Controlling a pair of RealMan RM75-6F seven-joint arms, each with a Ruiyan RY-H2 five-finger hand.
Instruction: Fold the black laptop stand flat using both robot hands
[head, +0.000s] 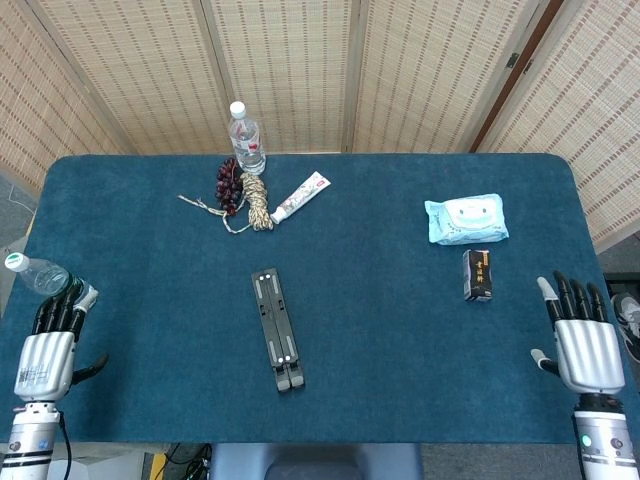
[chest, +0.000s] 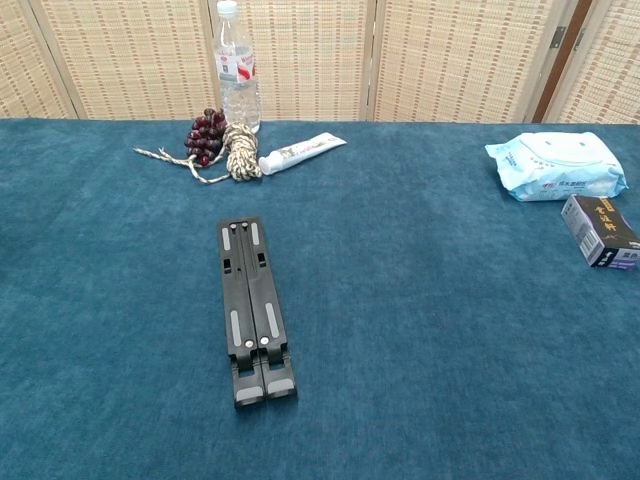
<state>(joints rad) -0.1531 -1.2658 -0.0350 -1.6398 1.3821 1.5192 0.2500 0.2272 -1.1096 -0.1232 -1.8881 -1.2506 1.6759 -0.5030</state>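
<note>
the black folding laptop stand (head: 277, 330) lies collapsed into a slim double bar near the middle of the blue felt-covered desk (head: 380, 230), its two rails pressed side by side and its hinged feet pointing toward the robot, which reads as the folding being done: nothing on it stands up or splays out in either view. it rests alone, well apart from both hands, so no grip is needed to keep it shut. the left hand (head: 45, 350) sits at the near left corner of the desk, palm down, its dark fingers (head: 60, 305) stretched forward and slightly apart, holding nothing, just beside a small clear plastic bottle with a green cap (head: 32, 273) at the desk edge. the right hand (head: 587, 345) mirrors it at the near right corner, palm down, fingers straight and spread, empty. both forearms run back off the lower edge of the head view, and the chest view shows neither hand, which suggests a parked, retracted pose rather than a reach toward the stand.
</note>
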